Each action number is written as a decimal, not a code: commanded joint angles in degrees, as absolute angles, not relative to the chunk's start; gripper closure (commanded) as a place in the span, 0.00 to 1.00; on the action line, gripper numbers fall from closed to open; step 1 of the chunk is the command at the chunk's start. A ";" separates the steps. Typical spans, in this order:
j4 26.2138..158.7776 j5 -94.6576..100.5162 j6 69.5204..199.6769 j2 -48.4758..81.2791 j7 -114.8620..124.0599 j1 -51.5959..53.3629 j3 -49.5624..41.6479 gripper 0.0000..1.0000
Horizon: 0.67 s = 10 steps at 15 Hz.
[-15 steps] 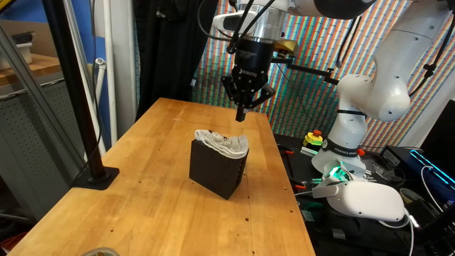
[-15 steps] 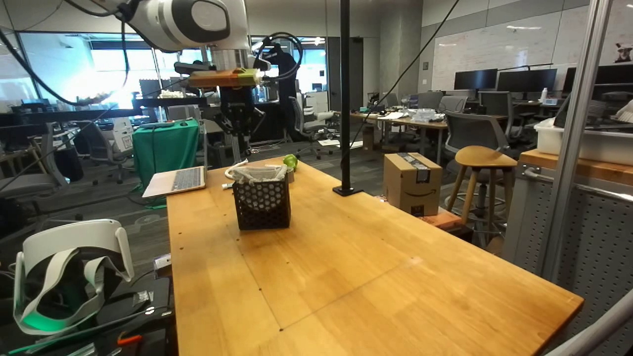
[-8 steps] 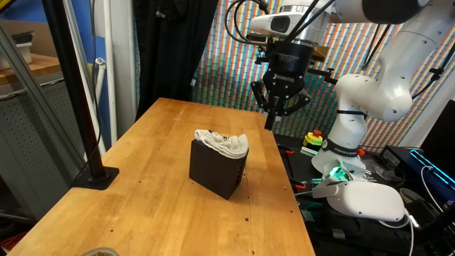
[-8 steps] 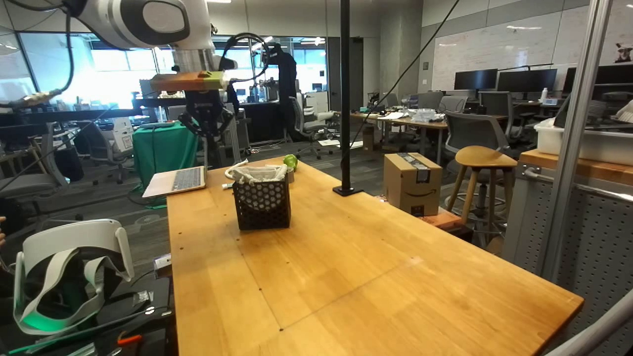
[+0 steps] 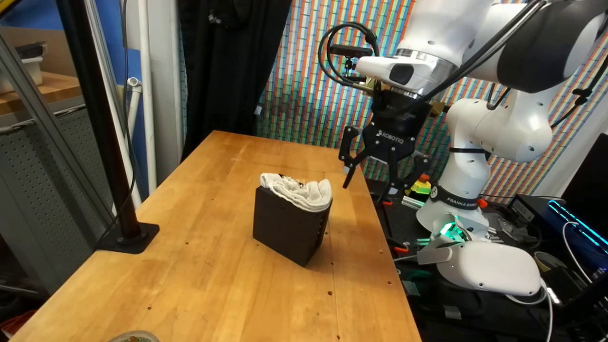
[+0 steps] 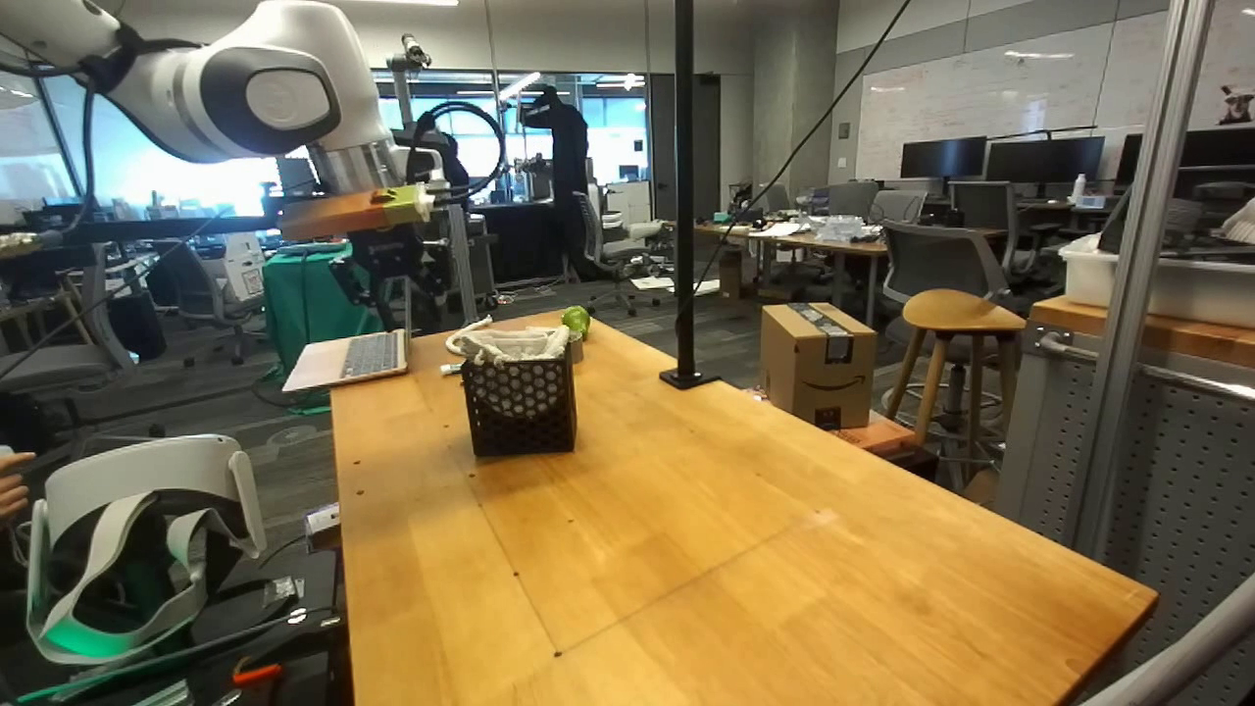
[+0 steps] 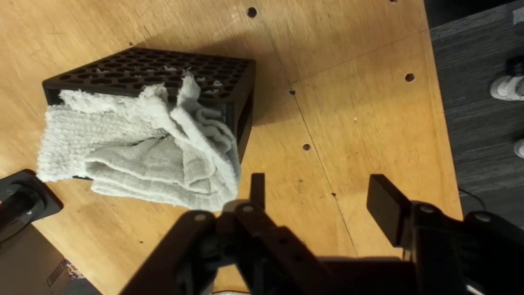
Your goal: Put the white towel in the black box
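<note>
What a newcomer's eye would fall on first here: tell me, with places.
Probably the white towel, bulging from the mouth of the black box on the wooden table. The jaws stand open to one side, apart from both. Next might come the white headset beside the table.

The white, many-jointed robot arm point(image 5: 515, 128) bends through the upper right of an exterior view, its black two-fingered gripper point(image 5: 364, 194) hanging tilted right of centre; low in the wrist view its blunt black fingers point(image 7: 387, 209) stand well apart
</note>
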<state>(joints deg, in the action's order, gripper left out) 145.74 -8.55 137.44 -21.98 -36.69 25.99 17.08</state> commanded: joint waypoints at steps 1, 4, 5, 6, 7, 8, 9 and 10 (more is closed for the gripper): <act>147.91 -5.31 142.33 -22.20 -34.55 26.67 16.78 0.02; 148.28 -3.07 144.10 -21.23 -33.29 26.53 16.75 0.00; 148.01 -2.55 144.27 -20.75 -32.90 26.49 16.66 0.00; 147.85 -2.18 144.55 -20.35 -32.57 26.48 16.62 0.00; 147.53 -1.53 144.81 -19.74 -32.07 26.38 16.71 0.00; 147.28 -0.89 145.27 -19.22 -31.56 26.26 16.84 0.00; 146.81 0.17 145.90 -18.47 -30.74 25.93 17.13 0.00; 146.36 1.04 146.26 -17.78 -30.01 25.72 17.27 0.00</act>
